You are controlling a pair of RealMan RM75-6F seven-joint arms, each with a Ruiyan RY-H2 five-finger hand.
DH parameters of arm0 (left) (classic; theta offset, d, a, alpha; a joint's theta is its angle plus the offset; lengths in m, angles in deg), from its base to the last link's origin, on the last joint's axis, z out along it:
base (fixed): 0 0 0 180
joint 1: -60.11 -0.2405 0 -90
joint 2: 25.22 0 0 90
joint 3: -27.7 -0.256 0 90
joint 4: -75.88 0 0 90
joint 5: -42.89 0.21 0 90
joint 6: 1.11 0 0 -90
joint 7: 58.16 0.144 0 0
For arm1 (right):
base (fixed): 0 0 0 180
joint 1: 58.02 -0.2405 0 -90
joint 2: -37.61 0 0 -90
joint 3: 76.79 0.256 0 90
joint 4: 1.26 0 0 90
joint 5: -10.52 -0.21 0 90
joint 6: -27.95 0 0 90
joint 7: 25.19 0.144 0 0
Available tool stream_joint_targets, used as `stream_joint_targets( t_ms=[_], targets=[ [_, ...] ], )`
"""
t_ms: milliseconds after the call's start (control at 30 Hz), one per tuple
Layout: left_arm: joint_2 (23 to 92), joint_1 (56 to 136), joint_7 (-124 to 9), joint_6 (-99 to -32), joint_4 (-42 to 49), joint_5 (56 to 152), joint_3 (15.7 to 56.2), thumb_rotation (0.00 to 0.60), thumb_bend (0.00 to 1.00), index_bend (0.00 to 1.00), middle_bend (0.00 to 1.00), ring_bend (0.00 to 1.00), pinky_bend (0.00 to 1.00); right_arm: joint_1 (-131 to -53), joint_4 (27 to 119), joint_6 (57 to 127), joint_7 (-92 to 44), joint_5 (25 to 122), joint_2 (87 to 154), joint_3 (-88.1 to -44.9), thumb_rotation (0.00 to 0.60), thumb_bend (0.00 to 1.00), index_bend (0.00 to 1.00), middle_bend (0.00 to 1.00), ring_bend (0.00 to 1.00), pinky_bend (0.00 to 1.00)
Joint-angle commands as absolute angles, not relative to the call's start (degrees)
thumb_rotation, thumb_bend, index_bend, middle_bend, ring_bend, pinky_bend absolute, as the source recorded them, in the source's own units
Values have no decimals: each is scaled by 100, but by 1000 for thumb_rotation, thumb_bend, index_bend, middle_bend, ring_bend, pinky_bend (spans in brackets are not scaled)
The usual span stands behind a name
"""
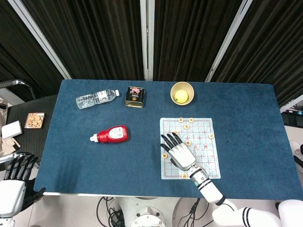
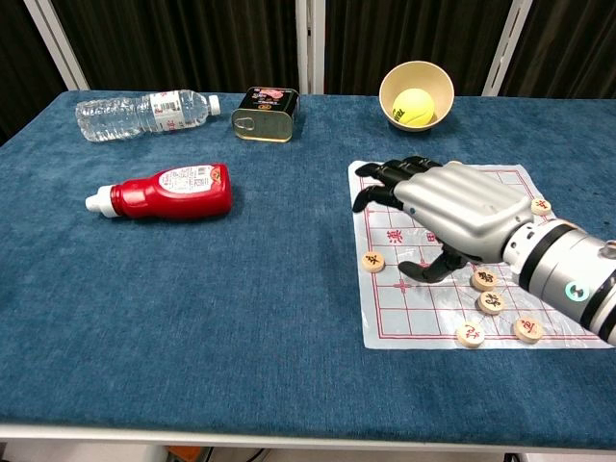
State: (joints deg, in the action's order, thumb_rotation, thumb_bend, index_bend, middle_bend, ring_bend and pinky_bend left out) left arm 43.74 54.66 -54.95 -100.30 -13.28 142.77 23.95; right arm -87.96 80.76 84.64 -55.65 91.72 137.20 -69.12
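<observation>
Head view: right hand (image 1: pixel 178 152) is held over the left part of the game board (image 1: pixel 207 149), fingers spread, nothing gripped. Left hand (image 1: pixel 14 183) is kept off the table's near-left corner, spread, empty.

Chest view: nearest disc (image 2: pixel 372 261) lies untouched at the board's left edge; no piece picked up yet.

I can read 漢 in red on the board (image 2: pixel 385 322), just left of my right hand (image 2: pixel 452 207); the discs' (image 2: pixel 372 261) characters and bottle labels are too small.

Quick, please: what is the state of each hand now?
Left hand: open, holding nothing, beside the table.
Right hand: open over the chess board, holding nothing.
</observation>
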Motion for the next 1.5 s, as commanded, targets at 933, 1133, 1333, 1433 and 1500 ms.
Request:
stream_joint_targets(
  t_ms=[933, 1133, 1333, 1433, 1500],
  targets=[
    [4401, 5371, -5832, -10169, -1057, 14197, 2424, 600, 123, 90, 67, 0, 0, -9046, 7605, 8554, -5445, 8801, 14141, -7083, 600, 286, 474, 0, 0, 0],
    [4411, 5367, -5854, -10167, -1036, 14186, 2429, 600, 123, 90, 67, 0, 0, -9075, 7594, 8589, -5384, 8777, 14145, -7079, 600, 294, 492, 0, 0, 0],
    [4422, 5369, -5887, -10154, -1005, 14169, 2435, 600, 123, 90, 67, 0, 0, -9111, 7611, 8631, -5293, 8771, 14139, -7050, 600, 295, 494, 0, 0, 0],
    [4427, 5366, -5904, -10156, -987, 14169, 2432, 600, 123, 90, 67, 0, 0, -9132, 7612, 8647, -5292, 8740, 14147, -7023, 600, 296, 494, 0, 0, 0],
    [4431, 5362, -5918, -10154, -973, 14160, 2431, 600, 123, 90, 67, 0, 0, -9148, 7603, 8652, -5286, 8718, 14156, -7004, 600, 296, 494, 0, 0, 0]
  ],
)
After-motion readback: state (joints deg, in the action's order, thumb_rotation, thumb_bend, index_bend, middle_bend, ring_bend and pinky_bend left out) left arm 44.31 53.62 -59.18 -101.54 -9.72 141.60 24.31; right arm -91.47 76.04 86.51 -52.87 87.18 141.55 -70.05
